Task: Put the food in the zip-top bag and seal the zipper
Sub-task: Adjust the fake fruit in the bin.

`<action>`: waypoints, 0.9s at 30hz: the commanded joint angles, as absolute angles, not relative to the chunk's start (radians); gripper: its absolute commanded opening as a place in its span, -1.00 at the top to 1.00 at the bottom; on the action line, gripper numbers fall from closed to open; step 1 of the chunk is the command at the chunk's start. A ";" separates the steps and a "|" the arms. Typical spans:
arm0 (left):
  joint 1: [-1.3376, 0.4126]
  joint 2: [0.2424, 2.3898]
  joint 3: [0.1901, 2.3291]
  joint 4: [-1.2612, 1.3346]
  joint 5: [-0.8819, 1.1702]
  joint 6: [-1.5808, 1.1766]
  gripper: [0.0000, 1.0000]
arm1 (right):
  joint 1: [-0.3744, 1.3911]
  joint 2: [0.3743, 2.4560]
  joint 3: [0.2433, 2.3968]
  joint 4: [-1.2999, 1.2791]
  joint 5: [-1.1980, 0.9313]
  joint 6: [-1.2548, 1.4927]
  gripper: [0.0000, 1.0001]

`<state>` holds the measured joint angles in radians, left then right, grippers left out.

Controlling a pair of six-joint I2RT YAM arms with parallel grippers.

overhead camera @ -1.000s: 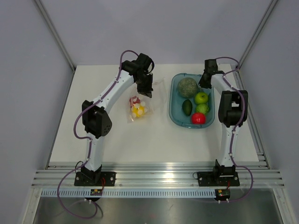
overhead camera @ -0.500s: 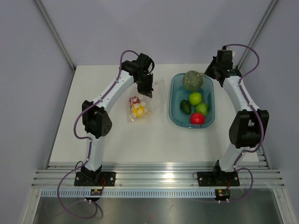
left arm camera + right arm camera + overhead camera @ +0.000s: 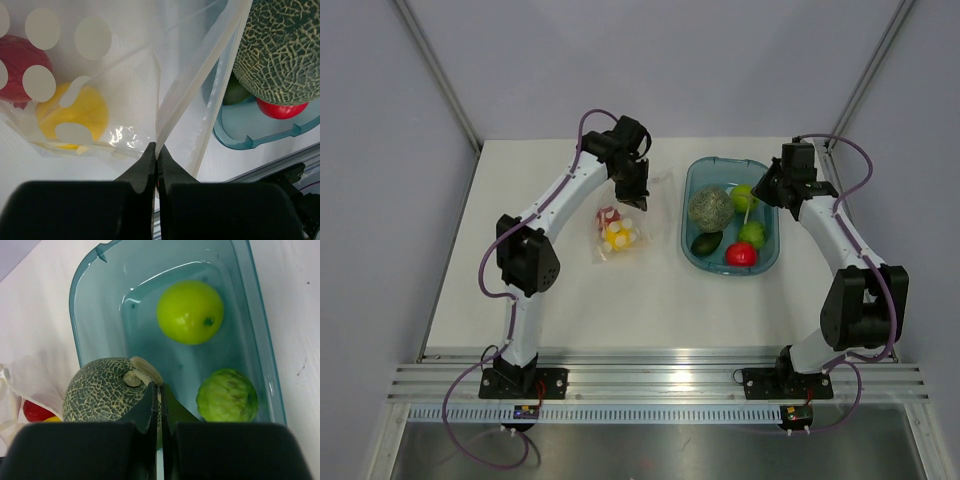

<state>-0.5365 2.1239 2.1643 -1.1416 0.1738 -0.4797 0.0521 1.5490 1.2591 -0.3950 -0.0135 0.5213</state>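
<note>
The dotted clear zip-top bag (image 3: 620,225) lies left of the tray with a red piece (image 3: 20,65) and a yellow piece (image 3: 75,117) inside. My left gripper (image 3: 636,200) is shut on the bag's mouth edge, the zipper strip (image 3: 200,85). My right gripper (image 3: 754,192) is shut on the cream stem of the rough grey-green ball (image 3: 710,208), which it holds over the left part of the tray (image 3: 85,305). A bright green apple (image 3: 190,311), a bumpy green piece (image 3: 227,395), a red piece (image 3: 742,254) and a dark green piece (image 3: 705,243) lie in the tray.
The translucent blue tray (image 3: 692,180) stands right of the bag, its rim close to the bag's mouth in the left wrist view (image 3: 260,137). The white table (image 3: 570,300) ends at a metal rail in front. Grey walls stand on both sides.
My right gripper has lifted the grey-green ball by its stem from the tray's back and carried it forward and left. The dark green piece has shifted a little. The left arm has not moved.
</note>
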 commanded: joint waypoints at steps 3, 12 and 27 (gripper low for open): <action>-0.541 2.089 2.151 -1.103 0.190 -0.477 1.00 | 0.089 1.516 1.250 -0.356 -0.058 0.575 1.00; -0.548 2.091 2.137 -1.091 0.199 -0.483 1.00 | 0.089 1.499 1.189 -0.446 0.041 0.705 1.00; -0.561 2.079 2.126 -1.086 0.201 -0.480 1.00 | 0.089 1.454 1.157 -0.460 0.132 0.644 -0.19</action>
